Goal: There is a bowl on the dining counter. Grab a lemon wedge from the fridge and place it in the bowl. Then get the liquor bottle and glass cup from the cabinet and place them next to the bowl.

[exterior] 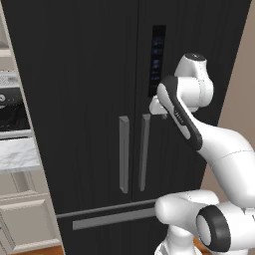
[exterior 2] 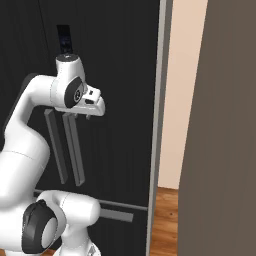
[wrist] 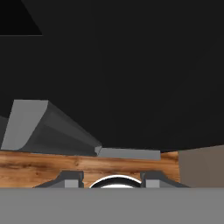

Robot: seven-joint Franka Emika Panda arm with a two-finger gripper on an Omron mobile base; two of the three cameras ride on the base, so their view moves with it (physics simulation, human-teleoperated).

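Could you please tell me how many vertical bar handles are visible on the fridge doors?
2. The left handle and the right handle stand side by side at the middle of the fridge, one on each closed door, left of the arm.

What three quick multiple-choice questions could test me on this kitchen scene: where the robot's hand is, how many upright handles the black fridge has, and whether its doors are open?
1. Where is the gripper?
A. close in front of the fridge's right door
B. down by the floor
C. over a sink

2. How many upright grey handles are on the fridge?
A. one
B. two
C. four

3. What state are the fridge doors in?
A. both wide open
B. one ajar
C. both closed

Answers: 1 A, it hangs near the display panel, above the handles. 2 B, a pair side by side at the doors' meeting edge. 3 C, the fronts are flush, with no shelves visible.
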